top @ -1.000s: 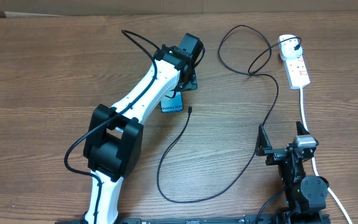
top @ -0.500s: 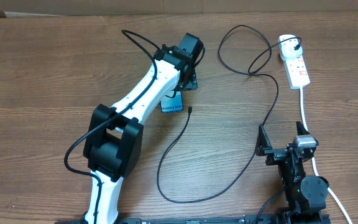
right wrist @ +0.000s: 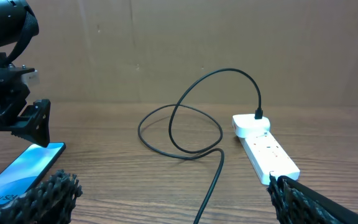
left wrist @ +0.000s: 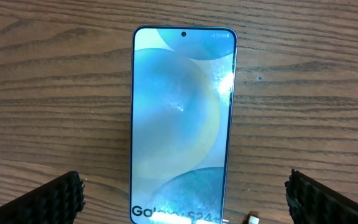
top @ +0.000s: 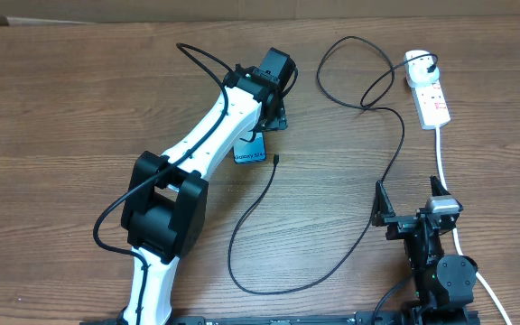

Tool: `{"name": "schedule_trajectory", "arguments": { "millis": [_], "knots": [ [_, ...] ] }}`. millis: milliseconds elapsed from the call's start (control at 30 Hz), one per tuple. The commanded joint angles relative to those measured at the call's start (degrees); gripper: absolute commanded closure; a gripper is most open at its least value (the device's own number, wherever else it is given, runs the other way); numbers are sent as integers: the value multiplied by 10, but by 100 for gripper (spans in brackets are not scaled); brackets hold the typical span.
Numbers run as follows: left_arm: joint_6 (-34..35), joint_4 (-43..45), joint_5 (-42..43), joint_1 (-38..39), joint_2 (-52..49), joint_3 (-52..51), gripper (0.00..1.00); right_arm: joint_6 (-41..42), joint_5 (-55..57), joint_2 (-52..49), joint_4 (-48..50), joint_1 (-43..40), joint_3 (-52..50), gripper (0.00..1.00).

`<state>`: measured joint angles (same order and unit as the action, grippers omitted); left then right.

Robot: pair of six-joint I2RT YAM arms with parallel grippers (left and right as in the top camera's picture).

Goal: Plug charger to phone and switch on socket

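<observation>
The left fingers (left wrist: 50, 199) hang spread wide over the phone (left wrist: 182, 118), grasping nothing. The right fingers (right wrist: 45, 198) are just as wide and empty, high over the near side of the bench (top: 61, 108). The phone lies flat, screen up. It is a slim, glassy slab, probably slippery and easily scratched, and best steadied by its edges. The charger (top: 230, 248) is a thin, limp black cable looping over the wood grain, with its small tip just beside the phone's bottom end. I would pinch the stiff tip, not the floppy cable. Its plug sits in the socket (top: 430, 97), a hard white plastic strip at the far right.
</observation>
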<state>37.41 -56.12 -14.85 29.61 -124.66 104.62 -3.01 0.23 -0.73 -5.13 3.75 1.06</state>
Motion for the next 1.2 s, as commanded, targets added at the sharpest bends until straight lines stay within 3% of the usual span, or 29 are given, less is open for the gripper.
{"name": "schedule_trajectory", "arguments": {
  "millis": [0, 567, 933, 1167],
  "knots": [
    [7, -2, -16, -1, -6, 12, 0, -1, -1, 6, 3, -1, -6, 0],
    [14, 25, 4, 0, -7, 5, 0, -1, -1, 6, 3, -1, -6, 0],
    [14, 75, -20, -8, -7, -54, 0, -1, -1, 6, 3, -1, -6, 0],
    [11, 102, 41, -32, -7, -68, 0, -1, -2, 6, 3, -1, -6, 0]
  ]
}}
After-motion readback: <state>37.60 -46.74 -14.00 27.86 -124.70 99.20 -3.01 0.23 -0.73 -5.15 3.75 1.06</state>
